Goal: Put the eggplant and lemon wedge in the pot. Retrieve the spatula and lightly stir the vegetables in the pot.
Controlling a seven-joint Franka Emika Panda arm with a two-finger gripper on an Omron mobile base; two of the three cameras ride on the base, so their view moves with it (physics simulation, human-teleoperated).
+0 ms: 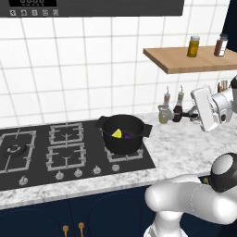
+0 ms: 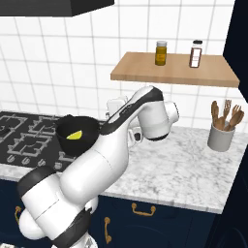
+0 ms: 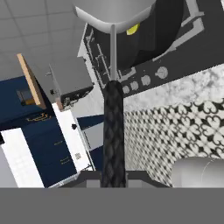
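The black pot (image 1: 122, 135) stands on the right front burner of the cooktop. Inside it lie the yellow lemon wedge (image 1: 117, 134) and the purple eggplant (image 1: 127, 136). The arm hides much of the pot (image 2: 76, 131) in the right base view, where the lemon wedge (image 2: 73, 135) still shows. My gripper (image 1: 184, 113) hovers over the counter to the right of the pot, level with its rim. It is shut on the spatula's dark handle (image 3: 113, 131). In the hand view my gripper (image 3: 113, 177) looks along the spatula, whose silver blade (image 3: 113, 11) points at the pot (image 3: 146, 37) and lemon wedge (image 3: 132, 29).
A wooden shelf (image 1: 185, 62) with two spice jars hangs above the gripper. Two small bottles (image 1: 165, 104) stand at the wall just behind it. A grey cup of wooden utensils (image 2: 222, 135) sits at the counter's far right. The cooktop (image 1: 28, 152) stretches left of the pot.
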